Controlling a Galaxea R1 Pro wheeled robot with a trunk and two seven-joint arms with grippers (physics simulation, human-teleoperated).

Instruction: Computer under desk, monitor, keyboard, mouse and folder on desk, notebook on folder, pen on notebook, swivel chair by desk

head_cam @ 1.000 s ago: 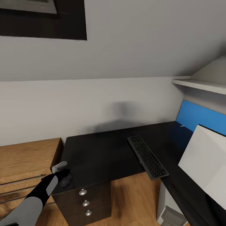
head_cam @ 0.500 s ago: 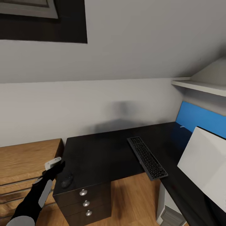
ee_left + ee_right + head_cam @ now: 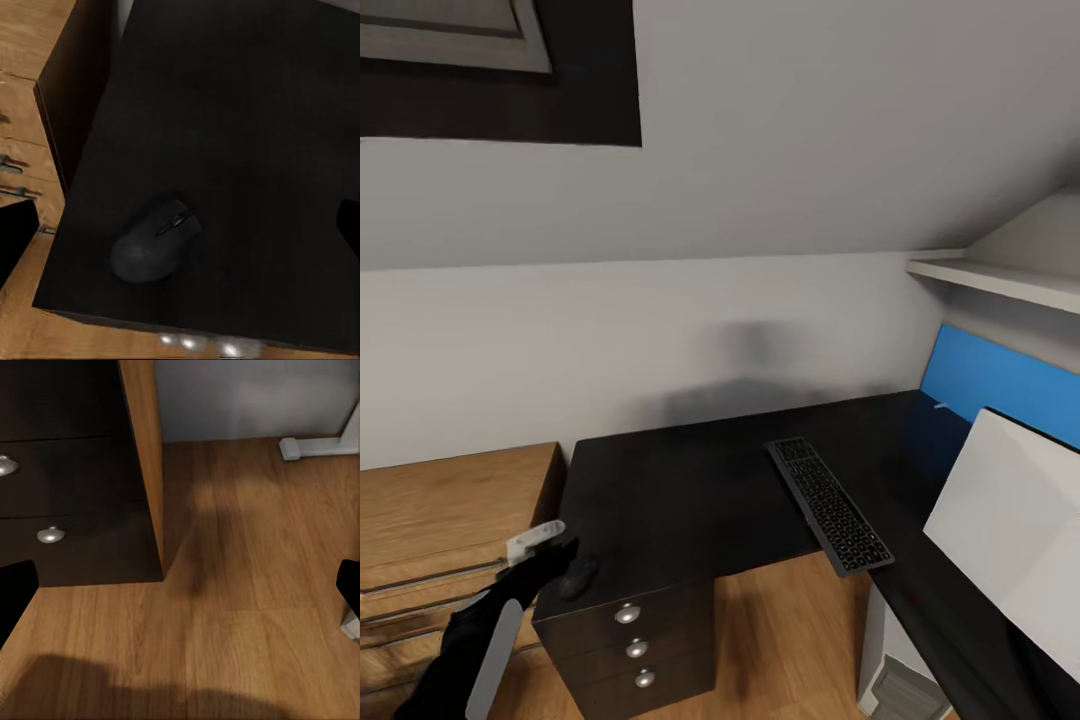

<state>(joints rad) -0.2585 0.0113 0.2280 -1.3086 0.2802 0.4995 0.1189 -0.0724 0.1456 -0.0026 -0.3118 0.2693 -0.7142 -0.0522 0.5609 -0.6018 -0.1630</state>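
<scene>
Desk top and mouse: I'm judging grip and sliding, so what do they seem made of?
The desk looks like glossy black laminate, judging by its faint sheen. The mouse looks like matte black plastic, with only soft highlights. Both are renders, so uncertain.

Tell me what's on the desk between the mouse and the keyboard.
Nothing: in the head view only bare black desk separates the mouse from the keyboard.

Desk [image 3: 690,490] top was glossy black; mouse [image 3: 154,242] matt black plastic; dresser [image 3: 440,510] and floor [image 3: 247,607] light wood grain; knobs [image 3: 627,614] shiny metal.
</scene>
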